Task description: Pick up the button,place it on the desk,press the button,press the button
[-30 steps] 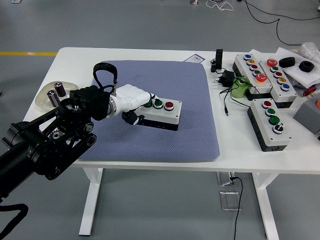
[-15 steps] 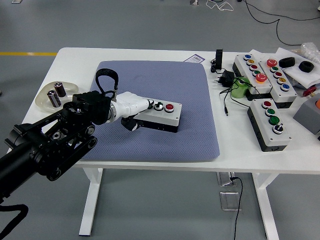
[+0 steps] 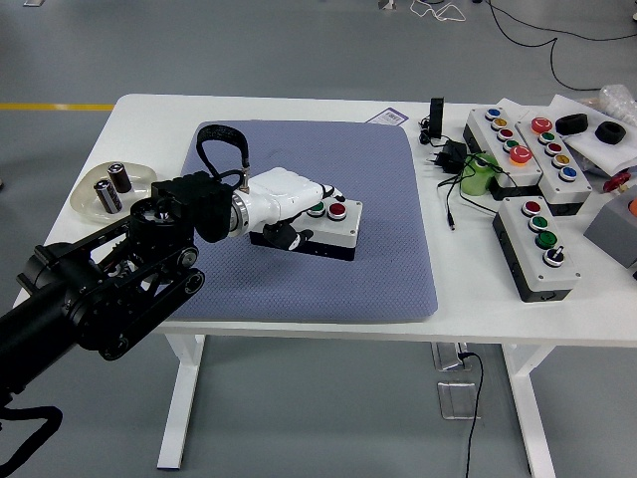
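Observation:
A white button box [image 3: 333,230] with a black base lies on the blue-grey mat [image 3: 378,169], at about the mat's middle. A green button [image 3: 317,210] and a red button [image 3: 337,209] show on its top; its left end is hidden under my hand. My left hand [image 3: 320,198], white with a black arm behind it, lies over the box's left half. Its fingers [image 3: 304,191] stretch across the top and end just behind the red button, and the thumb [image 3: 283,236] hangs at the box's front side. The box rests flat on the mat.
A clear dish [image 3: 88,204] with two batteries sits at the table's left edge. Right of the mat are three more button boxes [image 3: 537,247], a black plug with cable [image 3: 450,154], a green object [image 3: 476,177] and black parts on a white tray [image 3: 597,134].
My left hand drew back to the left half a second ago, then moved right over the box; its fingers now reach past the green button to the red one. The box has barely shifted.

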Robot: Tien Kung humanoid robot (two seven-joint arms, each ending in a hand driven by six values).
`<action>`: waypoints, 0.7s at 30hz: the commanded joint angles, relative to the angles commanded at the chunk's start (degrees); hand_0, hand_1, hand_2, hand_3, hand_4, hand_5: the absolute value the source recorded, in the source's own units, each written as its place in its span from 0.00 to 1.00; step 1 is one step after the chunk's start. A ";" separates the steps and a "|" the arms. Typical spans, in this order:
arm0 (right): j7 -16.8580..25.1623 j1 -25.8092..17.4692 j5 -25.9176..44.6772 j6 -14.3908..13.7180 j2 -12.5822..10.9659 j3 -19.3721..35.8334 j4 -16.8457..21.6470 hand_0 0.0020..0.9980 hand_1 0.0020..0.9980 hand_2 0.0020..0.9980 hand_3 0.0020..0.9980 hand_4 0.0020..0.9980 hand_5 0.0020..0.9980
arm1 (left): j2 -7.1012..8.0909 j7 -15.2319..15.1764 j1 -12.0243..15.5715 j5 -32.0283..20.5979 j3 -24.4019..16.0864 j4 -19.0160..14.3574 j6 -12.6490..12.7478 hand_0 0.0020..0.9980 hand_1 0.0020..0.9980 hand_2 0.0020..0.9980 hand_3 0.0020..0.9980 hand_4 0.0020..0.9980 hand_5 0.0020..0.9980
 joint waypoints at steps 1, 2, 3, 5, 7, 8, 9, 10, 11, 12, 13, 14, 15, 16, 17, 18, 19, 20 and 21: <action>0.00 -0.02 0.01 0.00 -0.01 -0.03 0.01 0.63 0.54 0.56 0.64 0.23 0.24 | -0.22 0.07 -0.08 0.16 0.21 0.48 -0.27 0.01 0.00 0.06 0.91 0.56 0.00; 0.00 -0.02 0.00 0.00 -0.02 -0.05 0.00 0.63 0.54 0.56 0.64 0.23 0.24 | -0.37 0.11 -0.12 0.20 0.32 0.82 -0.38 0.01 0.00 0.06 0.91 0.56 0.00; 0.00 -0.03 -0.05 0.00 -0.04 -0.03 0.00 0.63 0.54 0.56 0.64 0.23 0.24 | -0.57 0.16 -0.18 0.17 0.43 1.32 -0.41 0.01 0.00 0.06 0.91 0.56 0.00; 0.03 -0.08 -0.04 -0.01 -0.07 -0.08 0.00 0.63 0.54 0.56 0.64 0.23 0.24 | -0.94 0.30 -0.28 0.12 0.55 2.38 -0.21 0.01 0.00 0.06 0.91 0.56 0.00; 0.02 -0.10 0.02 0.00 -0.10 -0.29 0.00 0.63 0.54 0.56 0.64 0.23 0.24 | -1.13 0.24 -0.33 0.14 0.71 3.10 0.28 0.01 0.00 0.06 0.91 0.56 0.00; 0.00 -0.08 -0.01 0.03 -0.12 -0.37 -0.01 0.63 0.54 0.56 0.64 0.23 0.24 | -1.16 0.19 -0.34 0.25 0.86 3.36 0.45 0.01 0.00 0.06 0.91 0.56 0.00; -0.02 -0.06 -0.01 0.04 -0.13 -0.39 -0.01 0.63 0.54 0.56 0.64 0.23 0.24 | -1.14 0.18 -0.32 0.26 1.09 3.58 0.49 0.01 0.00 0.06 0.91 0.56 0.00; -0.01 -0.08 -0.01 0.04 -0.13 -0.36 0.00 0.63 0.54 0.56 0.64 0.23 0.24 | -1.12 0.17 -0.28 0.23 1.34 3.82 0.47 0.01 0.00 0.06 0.91 0.56 0.00; 0.00 -0.09 0.01 0.05 -0.12 -0.35 0.01 0.63 0.54 0.56 0.64 0.23 0.24 | -1.11 0.17 -0.26 0.20 1.47 3.97 0.45 0.01 0.00 0.06 0.91 0.56 0.00; 0.01 -0.11 0.00 0.06 -0.11 -0.32 0.01 0.63 0.54 0.56 0.64 0.23 0.24 | -1.14 0.20 -0.22 0.18 1.65 4.26 0.36 0.01 0.00 0.06 0.91 0.56 0.00; 0.00 -0.09 -0.03 0.07 -0.10 -0.32 0.01 0.63 0.54 0.56 0.64 0.23 0.24 | -1.14 0.21 -0.20 0.20 1.74 4.43 0.32 0.01 0.00 0.06 0.91 0.56 0.00; -0.02 -0.05 -0.08 0.08 -0.08 -0.30 0.02 0.63 0.54 0.56 0.64 0.23 0.24 | -1.14 0.22 -0.19 0.20 1.82 4.56 0.24 0.01 0.00 0.06 0.91 0.56 0.00; -0.03 -0.01 -0.07 0.10 -0.06 -0.29 0.02 0.63 0.54 0.56 0.64 0.23 0.24 | -1.14 0.22 -0.23 0.23 1.89 4.56 0.12 0.01 0.00 0.06 0.91 0.56 0.00; -0.03 0.00 -0.07 0.10 -0.05 -0.27 0.02 0.63 0.54 0.56 0.64 0.23 0.24 | -1.13 0.21 -0.28 0.23 1.94 4.52 0.05 0.01 0.00 0.06 0.91 0.56 0.00; -0.02 0.01 -0.07 0.10 -0.04 -0.22 0.03 0.63 0.54 0.56 0.64 0.23 0.24 | -1.11 0.21 -0.36 0.25 2.00 4.43 -0.06 0.01 0.00 0.06 0.91 0.56 0.00; -0.02 0.01 -0.07 0.09 -0.04 -0.19 0.03 0.63 0.54 0.56 0.63 0.23 0.24 | -1.09 0.22 -0.42 0.30 2.04 4.35 -0.17 0.01 0.00 0.06 0.91 0.56 0.00; -0.01 0.02 -0.12 0.10 -0.04 -0.13 0.02 0.63 0.54 0.56 0.63 0.23 0.24 | -1.05 0.27 -0.59 0.44 2.14 4.21 -0.45 0.01 0.00 0.06 0.91 0.56 0.00; -0.01 0.05 -0.16 0.11 -0.04 -0.13 0.01 0.63 0.54 0.56 0.63 0.23 0.24 | -1.04 0.31 -0.70 0.50 2.16 4.14 -0.60 0.01 0.00 0.06 0.91 0.56 0.00; -0.02 0.06 -0.19 0.11 -0.04 -0.11 0.00 0.63 0.54 0.56 0.63 0.23 0.24 | -1.03 0.32 -0.73 0.51 2.13 4.09 -0.60 0.01 0.00 0.06 0.91 0.56 0.00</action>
